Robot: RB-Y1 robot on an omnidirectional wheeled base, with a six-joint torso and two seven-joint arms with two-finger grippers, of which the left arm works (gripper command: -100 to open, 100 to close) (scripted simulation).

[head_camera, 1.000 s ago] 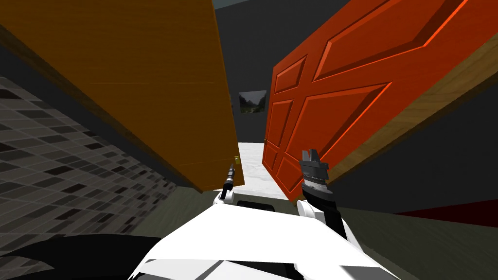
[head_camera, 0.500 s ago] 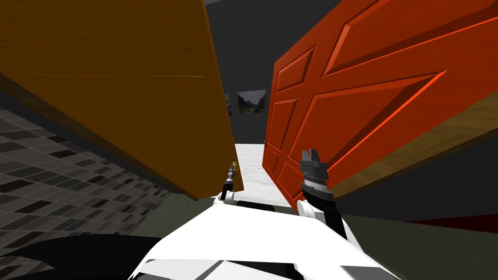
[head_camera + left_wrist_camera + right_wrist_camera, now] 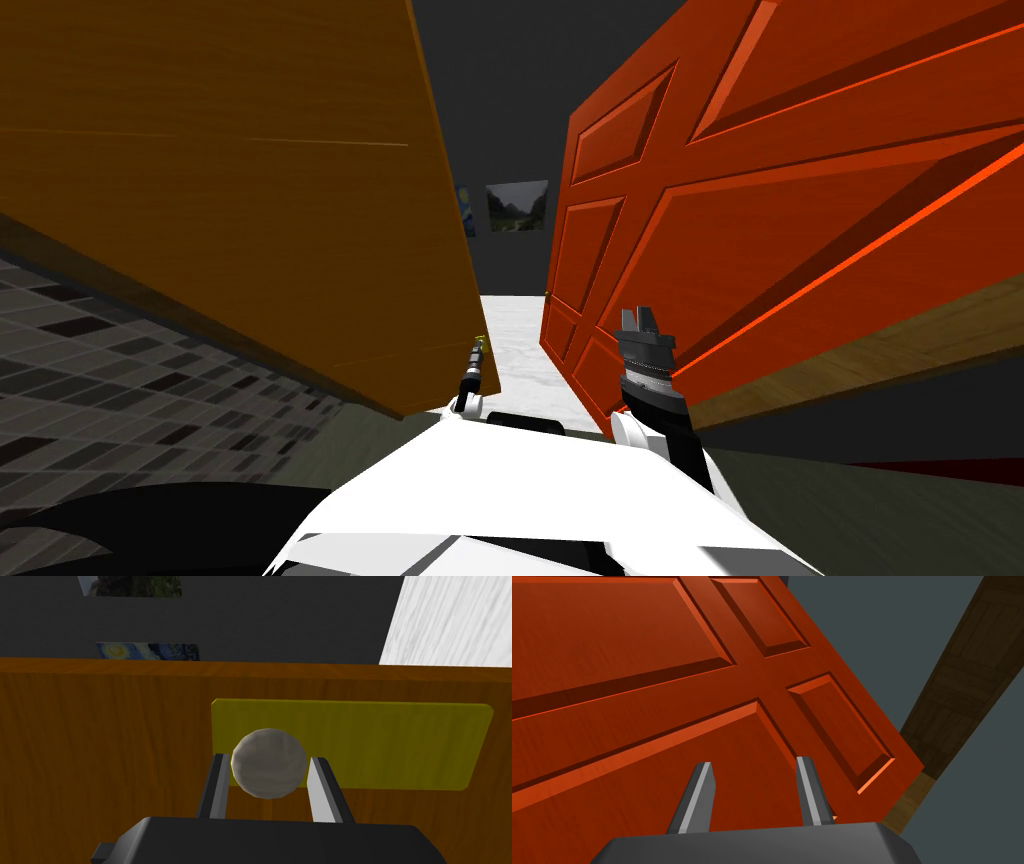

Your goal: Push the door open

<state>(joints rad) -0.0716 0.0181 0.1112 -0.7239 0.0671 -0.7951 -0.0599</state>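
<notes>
A plain brown door (image 3: pixel 250 180) rises on my left and a red panelled door (image 3: pixel 750 200) on my right, with a narrow gap between them. My left gripper (image 3: pixel 478 346) is at the brown door's free edge. The left wrist view has that gripper (image 3: pixel 267 759) open around a round grey knob (image 3: pixel 269 763), one finger on each side. The knob sits on a yellow plate (image 3: pixel 390 746) fixed to the brown door (image 3: pixel 100 751). My right gripper (image 3: pixel 637 316) is held up just before the red door (image 3: pixel 637 676). Its fingers stand open (image 3: pixel 757 768) with nothing between them.
Through the gap lie a white floor (image 3: pixel 520 330) and a dark wall with two pictures (image 3: pixel 517 207). A grey tiled wall stands on my left. A dark wooden frame (image 3: pixel 962 691) runs past the red door's far edge.
The brown door's free edge has swung away to the left and the gap has widened, showing a second picture. Both doors loom larger. My arms keep their places in the head view.
</notes>
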